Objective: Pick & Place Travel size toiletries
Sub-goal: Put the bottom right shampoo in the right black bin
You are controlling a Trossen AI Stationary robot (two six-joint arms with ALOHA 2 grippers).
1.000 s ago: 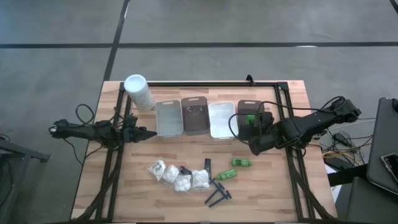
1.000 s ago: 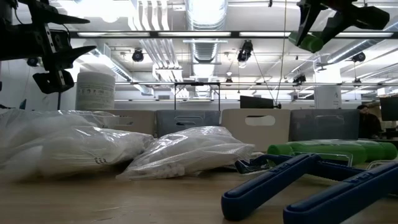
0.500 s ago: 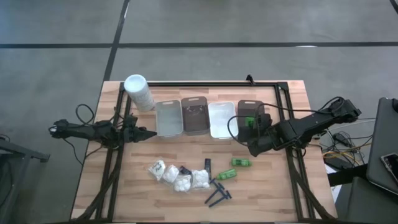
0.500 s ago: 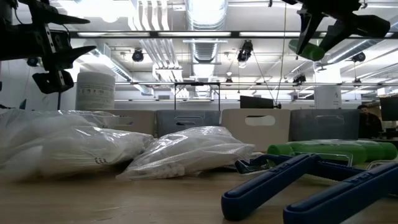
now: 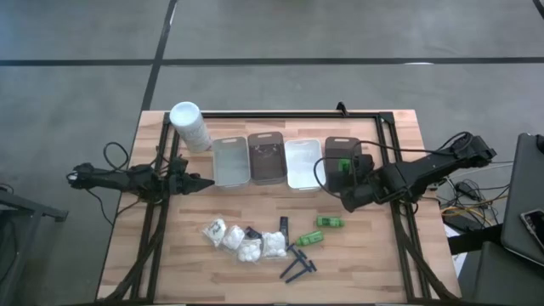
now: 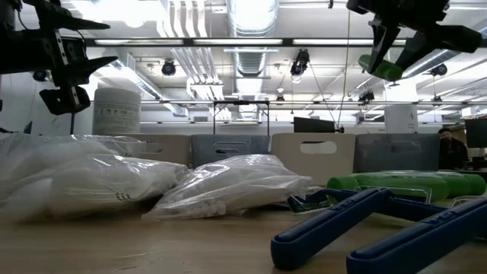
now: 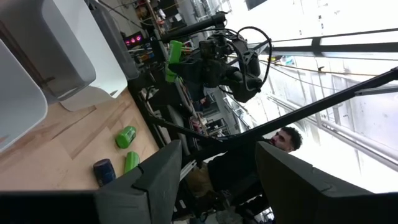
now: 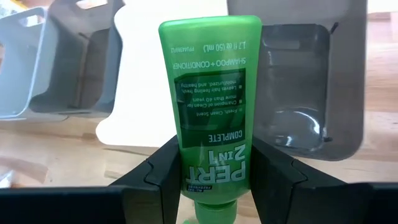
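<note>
My right gripper (image 5: 343, 167) hangs over the dark grey tray (image 5: 342, 146), shut on a green bottle (image 8: 209, 106), which also shows high up in the low view (image 6: 380, 67). On the wood lie white lumpy packets (image 5: 242, 242), two more green bottles (image 5: 330, 222) (image 5: 310, 239), dark blue razors (image 5: 297, 264) and small black blocks (image 5: 284, 223). My left gripper (image 7: 217, 186) is open and waits in the air at the table's left (image 5: 202, 182), touching nothing. My right gripper pinches the green bottle between its two fingers (image 8: 163, 171) at the cap end (image 8: 208, 186). The fingers come slanting down from the table's right and lie along the bottle. Its flat crimped end (image 8: 209, 26) points away from the gripper. The bottle is lifted clear, tilted, above the dark grey tray.
Four trays stand in a row at the far side: light grey (image 5: 229, 161), brown (image 5: 268, 158), white (image 5: 303, 164), dark grey. A tall white cylinder (image 5: 189, 125) stands at the far left. A dark frame rail (image 5: 289, 114) runs along the far edge. Bare wood lies near the front edge.
In the low view, my right gripper has sunk a little with the green bottle and drifted slightly toward the table's right, still over the dark grey tray. The items on the wood have not moved.
</note>
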